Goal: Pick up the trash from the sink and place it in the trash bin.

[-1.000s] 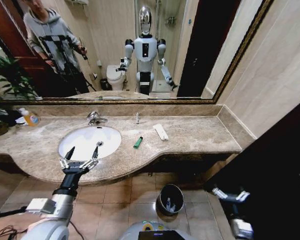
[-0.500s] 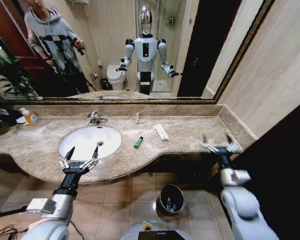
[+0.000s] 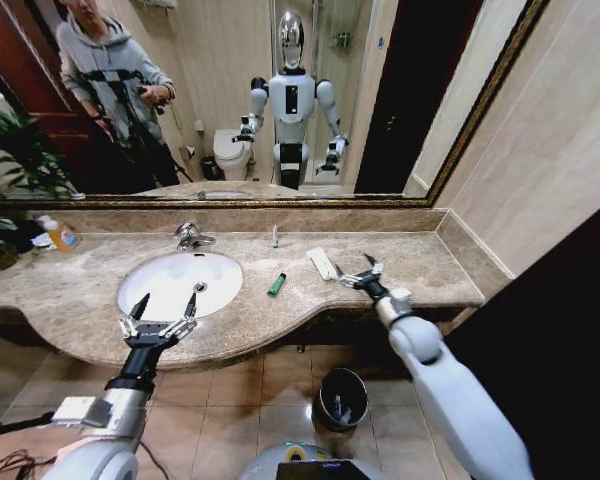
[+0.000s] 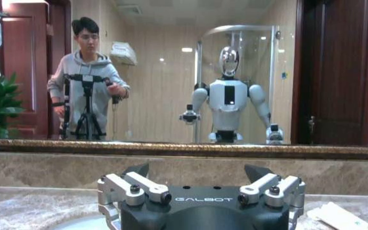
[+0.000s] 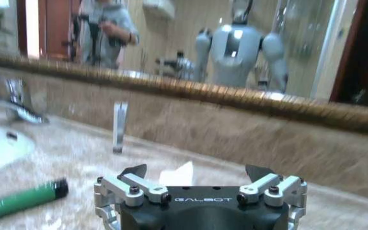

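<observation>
Above worktop near flat white packet [image 3: 322,263]: right gripper [image 3: 359,276], jaws apart, empty. Risk: thin packet slides, pinch misses. Left gripper [image 3: 160,324] at sink [image 3: 140,285] front, jaws apart.

Head view overlooks the countertop [image 3: 400,262]; both wrist views face the mirror [image 4: 171,72].

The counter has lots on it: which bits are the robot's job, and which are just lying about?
Job:
white packet
green stick
thin upright piece
sink
trash bin
right tool, open near the packet

Lying about:
yellow-orange bottle
plant
</observation>
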{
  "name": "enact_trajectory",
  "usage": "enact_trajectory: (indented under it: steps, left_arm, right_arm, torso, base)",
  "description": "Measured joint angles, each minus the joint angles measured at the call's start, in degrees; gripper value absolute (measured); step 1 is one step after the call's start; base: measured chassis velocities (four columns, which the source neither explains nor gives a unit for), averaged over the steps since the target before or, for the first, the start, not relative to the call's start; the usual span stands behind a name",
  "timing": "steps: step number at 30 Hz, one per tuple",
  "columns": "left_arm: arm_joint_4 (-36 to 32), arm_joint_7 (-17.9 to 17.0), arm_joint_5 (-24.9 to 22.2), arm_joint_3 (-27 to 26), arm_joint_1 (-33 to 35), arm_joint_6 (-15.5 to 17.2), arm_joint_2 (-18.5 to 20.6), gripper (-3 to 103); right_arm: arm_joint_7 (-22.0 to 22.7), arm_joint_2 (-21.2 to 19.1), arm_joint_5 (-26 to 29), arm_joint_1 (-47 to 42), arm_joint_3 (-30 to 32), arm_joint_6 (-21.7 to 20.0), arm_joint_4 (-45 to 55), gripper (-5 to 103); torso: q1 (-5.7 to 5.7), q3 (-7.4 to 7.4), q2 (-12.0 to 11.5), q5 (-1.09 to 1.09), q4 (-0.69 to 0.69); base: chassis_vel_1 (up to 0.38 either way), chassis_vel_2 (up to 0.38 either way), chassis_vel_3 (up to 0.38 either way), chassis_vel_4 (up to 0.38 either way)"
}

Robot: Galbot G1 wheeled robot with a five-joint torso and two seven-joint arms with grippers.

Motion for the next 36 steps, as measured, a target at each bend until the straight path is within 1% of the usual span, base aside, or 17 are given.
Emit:
enact_trajectory:
  steps: [1,3,9,10,12,13,15,17,21,22,24,27,29,30,33,34,36]
  left_arm:
    - [0.00,-0.01,0.00,0.00,0.00,0.00,0.00,100]
    - [0.00,-0.01,0.00,0.00,0.00,0.00,0.00,100]
    - [0.00,-0.02,0.00,0.00,0.00,0.00,0.00,100]
    - [0.00,-0.02,0.00,0.00,0.00,0.00,0.00,100]
    - [0.00,-0.02,0.00,0.00,0.00,0.00,0.00,100]
    - [0.00,-0.02,0.00,0.00,0.00,0.00,0.00,100]
    - [0.00,-0.02,0.00,0.00,0.00,0.00,0.00,100]
    - [0.00,-0.02,0.00,0.00,0.00,0.00,0.00,100]
    - [0.00,-0.02,0.00,0.00,0.00,0.00,0.00,100]
    - [0.00,-0.02,0.00,0.00,0.00,0.00,0.00,100]
    - [0.00,-0.02,0.00,0.00,0.00,0.00,0.00,100]
    - [0.00,-0.02,0.00,0.00,0.00,0.00,0.00,100]
    - [0.00,-0.02,0.00,0.00,0.00,0.00,0.00,100]
    - [0.00,-0.02,0.00,0.00,0.00,0.00,0.00,100]
    - [0.00,-0.02,0.00,0.00,0.00,0.00,0.00,100]
    - [0.00,-0.02,0.00,0.00,0.00,0.00,0.00,100]
    - [0.00,-0.02,0.00,0.00,0.00,0.00,0.00,100]
  right_arm:
    - [0.86,0.41,-0.32,2.00,-1.89,-0.27,-2.21,100]
    - [1.13,0.68,-0.49,3.17,-3.03,-0.58,-3.33,100]
    - [0.55,1.62,-2.77,6.57,-5.67,-0.73,-7.76,100]
    - [0.25,1.76,-3.11,7.00,-5.96,-0.44,-8.56,103]
    - [-0.46,1.83,-3.81,7.31,-6.39,-0.31,-9.51,97]
    - [-0.46,1.83,-3.81,7.31,-6.39,-0.31,-9.51,97]
    - [-0.65,2.02,-4.49,7.53,-6.71,-0.17,-10.52,90]
    - [-0.65,2.14,-4.68,7.60,-6.77,-0.12,-10.81,90]
    - [-1.15,2.62,-5.12,7.76,-6.83,-0.17,-12.16,74]
    - [-1.15,2.62,-5.12,7.76,-6.83,-0.17,-12.16,74]
    - [-1.20,2.70,-5.17,7.71,-6.73,-0.17,-12.61,66]
    - [-1.24,2.71,-5.17,7.65,-6.61,-0.15,-12.78,62]
    - [-1.24,2.71,-5.13,7.61,-6.49,-0.12,-12.78,54]
    - [-1.24,2.71,-5.13,7.61,-6.49,-0.12,-12.78,54]
    - [-1.24,2.56,-5.09,7.49,-6.30,0.44,-12.93,42]
    - [-1.24,2.56,-5.09,7.49,-6.30,0.44,-12.93,42]
    - [-1.16,2.49,-5.07,7.34,-6.15,0.82,-13.11,35]
  torso:
    - [0.00,0.00,0.00,-0.01,0.00]
    - [0.00,0.00,0.00,-0.01,0.00]
    - [-0.01,0.00,0.00,-0.02,0.00]
    - [0.00,0.00,0.00,-0.01,0.00]
    - [0.00,-0.01,0.00,-0.02,0.00]
    - [0.00,-0.01,0.00,-0.02,0.00]
    - [-0.01,-0.01,0.00,-0.02,-0.01]
    - [-0.01,-0.01,0.00,-0.01,0.00]
    - [-0.01,-0.01,0.00,-0.01,0.00]
    - [-0.01,-0.01,0.00,-0.01,0.00]
    - [-0.01,-0.01,0.00,-0.01,0.00]
    - [-0.01,-0.01,0.00,-0.01,0.00]
    - [-0.01,-0.01,0.00,-0.01,0.00]
    - [-0.01,-0.01,0.00,-0.01,0.00]
    - [-0.01,-0.01,0.01,-0.01,0.00]
    - [-0.01,-0.01,0.01,-0.01,0.00]
    - [-0.01,-0.01,0.01,-0.01,0.00]
  base:
    - [0.000,0.000,0.000,0.000]
    - [0.000,0.000,0.000,0.000]
    - [0.000,0.000,0.000,0.000]
    - [0.000,0.000,0.000,0.000]
    - [0.000,0.000,0.000,0.000]
    - [0.000,0.000,0.000,0.000]
    - [0.000,0.000,0.000,0.000]
    - [0.000,0.000,0.000,0.000]
    - [0.000,0.000,0.000,0.000]
    - [0.000,0.000,0.000,0.000]
    - [0.000,0.000,0.000,0.000]
    - [0.000,0.000,0.000,0.000]
    - [0.000,0.000,0.000,0.000]
    - [0.000,0.000,0.000,0.000]
    - [0.000,0.000,0.000,0.000]
    - [0.000,0.000,0.000,0.000]
    - [0.000,0.000,0.000,0.000]
